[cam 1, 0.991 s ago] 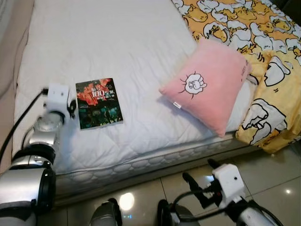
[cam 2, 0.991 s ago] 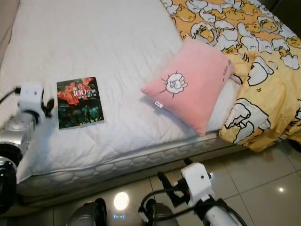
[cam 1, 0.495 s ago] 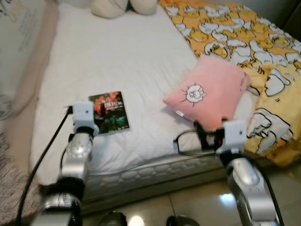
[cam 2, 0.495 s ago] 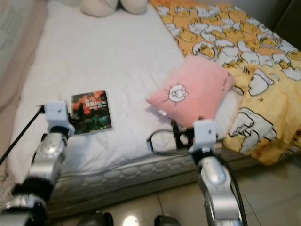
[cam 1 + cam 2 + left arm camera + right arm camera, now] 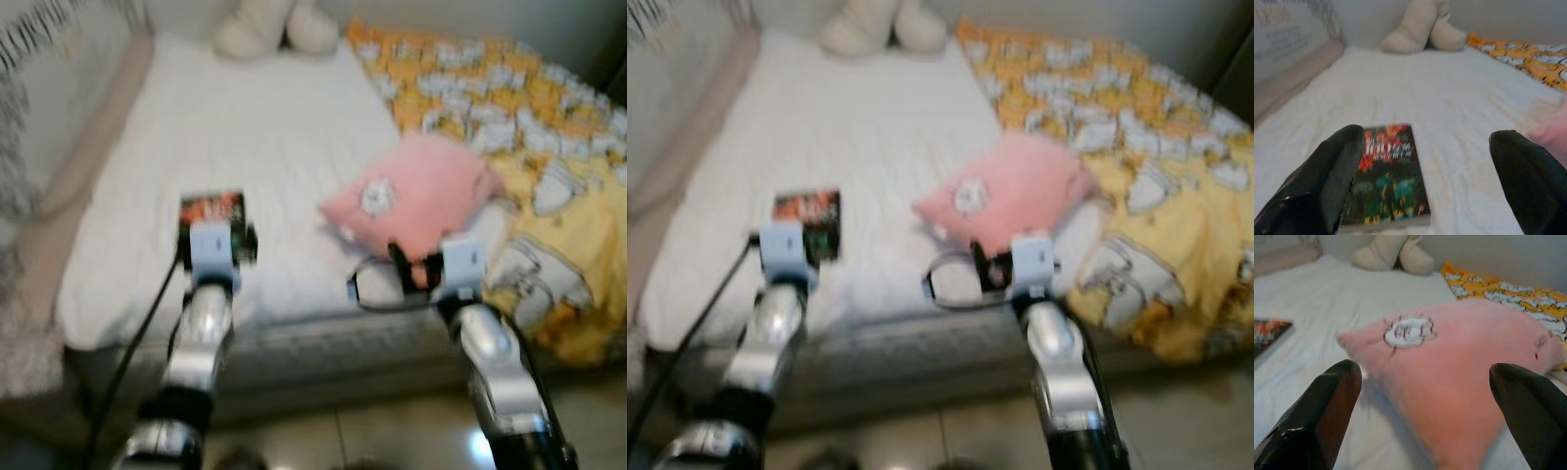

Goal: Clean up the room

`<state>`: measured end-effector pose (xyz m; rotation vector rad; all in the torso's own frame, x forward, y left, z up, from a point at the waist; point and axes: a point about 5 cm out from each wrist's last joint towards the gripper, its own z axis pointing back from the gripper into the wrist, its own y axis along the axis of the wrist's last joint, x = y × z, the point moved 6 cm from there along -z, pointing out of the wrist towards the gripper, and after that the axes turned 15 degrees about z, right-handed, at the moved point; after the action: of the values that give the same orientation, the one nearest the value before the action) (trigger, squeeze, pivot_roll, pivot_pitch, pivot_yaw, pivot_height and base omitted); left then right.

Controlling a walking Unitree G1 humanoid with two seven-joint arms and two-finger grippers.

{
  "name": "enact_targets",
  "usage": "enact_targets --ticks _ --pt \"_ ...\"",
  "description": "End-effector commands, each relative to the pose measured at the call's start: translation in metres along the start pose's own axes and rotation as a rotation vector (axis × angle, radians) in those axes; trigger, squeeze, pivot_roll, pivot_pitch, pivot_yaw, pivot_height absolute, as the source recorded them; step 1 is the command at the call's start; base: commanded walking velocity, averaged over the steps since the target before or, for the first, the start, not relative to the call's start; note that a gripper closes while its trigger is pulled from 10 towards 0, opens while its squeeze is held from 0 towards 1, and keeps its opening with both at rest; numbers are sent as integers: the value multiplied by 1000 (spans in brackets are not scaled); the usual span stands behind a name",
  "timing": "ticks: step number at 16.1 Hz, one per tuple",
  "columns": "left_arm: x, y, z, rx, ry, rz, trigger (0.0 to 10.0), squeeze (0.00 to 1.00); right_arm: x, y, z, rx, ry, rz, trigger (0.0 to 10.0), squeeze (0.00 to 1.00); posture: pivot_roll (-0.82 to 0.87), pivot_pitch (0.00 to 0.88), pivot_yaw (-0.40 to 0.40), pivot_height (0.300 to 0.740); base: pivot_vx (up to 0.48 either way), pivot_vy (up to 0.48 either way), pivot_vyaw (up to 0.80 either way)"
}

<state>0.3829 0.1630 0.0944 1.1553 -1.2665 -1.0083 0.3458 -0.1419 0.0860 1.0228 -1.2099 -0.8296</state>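
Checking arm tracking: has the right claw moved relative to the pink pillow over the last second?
Yes. The right claw rose from in front of the mattress edge to the pink pillow, open in front of it.

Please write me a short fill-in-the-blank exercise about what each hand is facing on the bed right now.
1. The left hand, fingers apart, points at the ____ lying flat on the white mattress.
2. The right hand, fingers apart, faces a cushion coloured ____.
3. The blanket beside the cushion is mainly ____.
4. At the far end of the bed sits a cream ____ toy.

Missing words: book; pink; yellow; plush
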Motion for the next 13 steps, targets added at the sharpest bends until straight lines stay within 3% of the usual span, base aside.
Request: enact_targets --ticks 1,4,6,7,9,13 --pt "-3 3 0 5 -13 -41 10000 0 -8 2 0 16 20 12 10000 0 7 0 -16 740 0 -442 0" --pt "5 -4 -1 -28 -38 -35 10000 0 -13 -5 5 13 33 29 10000 0 -5 0 -7 740 89 -426 0" --pt "15 -10 2 -50 -91 -79 10000 0 -12 -7 8 13 20 38 10000 0 -16 0 -2 740 0 0 0" --pt "21 -11 3 -59 -121 -51 10000 0 -11 -8 8 10 17 49 10000 0 -19 0 -2 740 0 0 0" --pt "29 -11 2 -58 -142 -39 10000 0 -12 -11 8 -1 27 70 10000 0 -28 0 -3 740 450 0 0" --pt "39 -11 -1 -61 -151 -9 10000 0 -8 -11 8 6 5 76 10000 0 -32 0 -5 740 480 0 -583"
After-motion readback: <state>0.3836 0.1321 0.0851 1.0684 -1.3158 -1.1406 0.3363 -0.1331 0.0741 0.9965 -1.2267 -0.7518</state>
